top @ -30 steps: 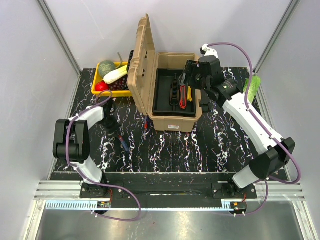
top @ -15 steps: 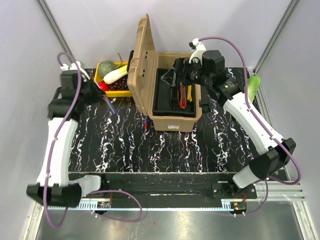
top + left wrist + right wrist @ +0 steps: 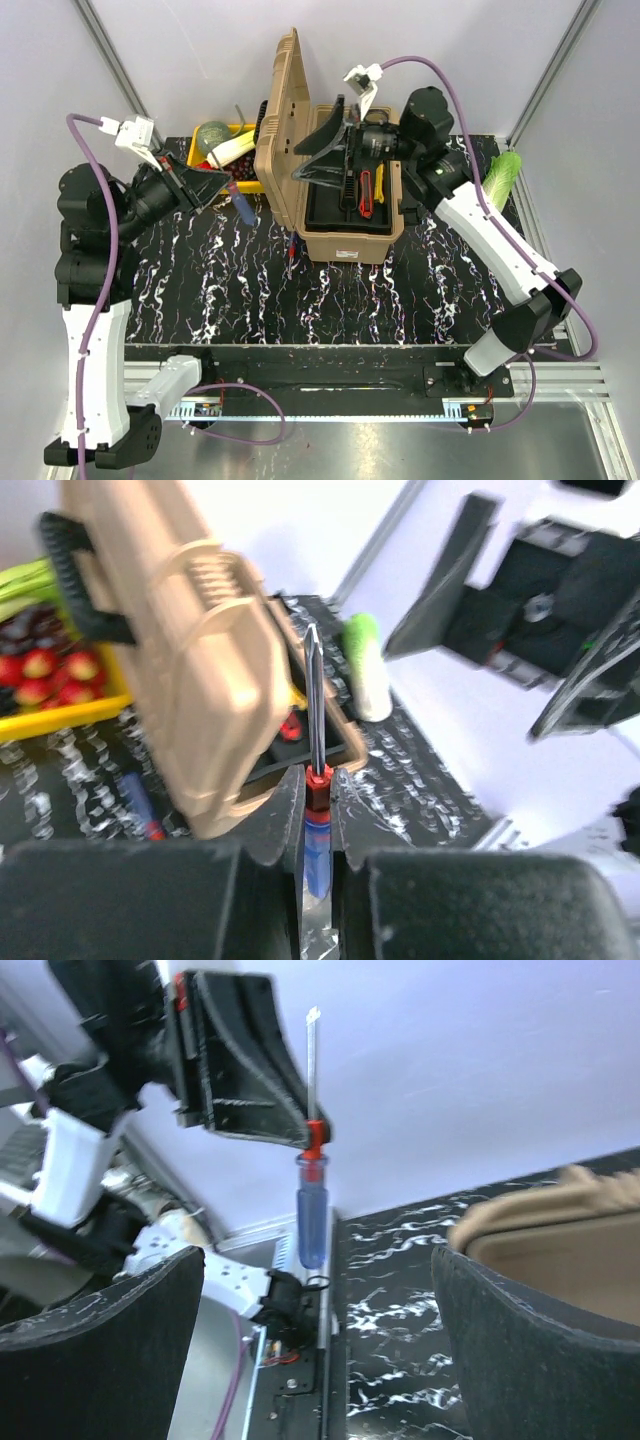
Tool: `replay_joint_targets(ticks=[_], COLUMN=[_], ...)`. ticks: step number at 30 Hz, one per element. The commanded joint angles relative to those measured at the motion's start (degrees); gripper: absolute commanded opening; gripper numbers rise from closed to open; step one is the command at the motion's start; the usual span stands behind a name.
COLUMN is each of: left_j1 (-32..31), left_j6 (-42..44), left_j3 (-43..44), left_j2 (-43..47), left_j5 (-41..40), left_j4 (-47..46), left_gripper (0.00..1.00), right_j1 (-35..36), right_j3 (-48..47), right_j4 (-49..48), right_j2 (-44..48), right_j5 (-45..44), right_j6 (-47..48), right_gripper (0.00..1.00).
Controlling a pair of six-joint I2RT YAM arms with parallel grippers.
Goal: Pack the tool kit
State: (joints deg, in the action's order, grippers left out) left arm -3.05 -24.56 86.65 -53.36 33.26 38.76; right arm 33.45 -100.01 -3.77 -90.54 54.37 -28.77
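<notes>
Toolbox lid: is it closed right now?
No, the tan lid stands upright on its hinge, leaving the black tray inside the box open to view from above.

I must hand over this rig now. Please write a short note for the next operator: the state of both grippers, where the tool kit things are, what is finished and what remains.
Left gripper: shut on the blue-handled screwdriver, held in the air left of the toolbox.
Right gripper: open, holding nothing, above the toolbox's left side.
Toolbox: lid upright; the black tray holds a red-handled tool and a yellow-handled tool.
Done: some tools are in the tray.
Left: put in the held screwdriver, then the small tool lying on the table in front of the toolbox, and probably close the lid.
</notes>
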Motion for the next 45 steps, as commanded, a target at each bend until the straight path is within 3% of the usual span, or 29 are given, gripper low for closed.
replay_joint_targets(ticks=[1, 8, 12, 15, 17, 19, 20, 21, 23, 26, 29, 34, 39, 42, 45], left_j1=[-0.6, -5.1, -6.3, -6.8, -7.0, -7.2, -7.2, -7.2, -7.2, -7.1, -7.3, -7.3, -7.1, -7.2, -7.1], left_j6=[-11.4, -15.5, -16.3, -16.5, -16.5, -16.3, -15.9, -14.3, -10.4, -3.5, 1.4, 3.3, -2.1, -5.1, -8.1], left_j3=[1.0, 2.0, 3.2, 4.0, 4.5, 4.7, 4.9, 5.5, 7.2, 9.2, 8.8, 3.5, -4.5, -10.2, -15.4], left_j2=[-1.4, -4.0, -5.4, -6.0, -6.7, -7.1, -7.3, -7.2, -7.2, -6.5, -5.6, -4.7, -6.2, -8.6, -12.9], left_j5=[13.1, 13.6, 13.9, 14.3, 14.4, 14.6, 14.6, 14.5, 12.0, 5.7, -1.1, -18.2, -41.0, -42.4, -38.5], left_j4=[-16.4, -22.1, -23.6, -23.9, -23.9, -24.0, -23.7, -22.9, -19.0, -10.7, -5.9, -1.1, 4.4, 4.4, 3.1], left_gripper=[0.00, 0.00, 0.00, 0.00, 0.02, 0.28, 0.38, 0.55, 0.80, 0.96, 0.98, 0.98, 0.97, 0.95, 0.91], right_j1=[4.9, 9.0, 9.3, 9.3, 9.4, 9.3, 9.4, 9.3, 9.3, 9.3, 9.3, 6.3, 1.5, 1.4, 1.3], right_j3=[-4.7, -7.5, -8.4, -9.2, -9.4, -9.6, -9.2, -8.5, -6.2, -0.4, 3.1, 2.7, -0.2, -0.3, -0.8], right_j4=[-0.8, 2.5, 5.4, 7.1, 7.1, 7.1, 7.1, 6.9, 6.0, 0.9, -0.1, 9.5, 21.8, 25.4, 28.2], right_j2=[-3.0, -5.9, -6.7, -7.2, -7.4, -7.4, -7.1, -6.2, -3.9, 0.9, 4.3, 3.0, -3.9, -7.5, -10.7], right_j5=[6.4, 5.1, 3.8, 2.7, 2.6, 1.5, -0.3, -2.3, -8.9, -21.7, -37.8, -59.1, -58.9, -56.6, -54.9], right_j6=[1.2, 3.1, 3.5, 3.8, 3.7, 3.8, 4.1, 4.9, 6.5, 8.6, 9.7, 6.4, 0.9, 1.7, 1.8], right_gripper=[0.99, 0.96, 0.82, 0.63, 0.34, 0.03, 0.00, 0.00, 0.00, 0.00, 0.00, 0.00, 0.00, 0.00, 0.00])
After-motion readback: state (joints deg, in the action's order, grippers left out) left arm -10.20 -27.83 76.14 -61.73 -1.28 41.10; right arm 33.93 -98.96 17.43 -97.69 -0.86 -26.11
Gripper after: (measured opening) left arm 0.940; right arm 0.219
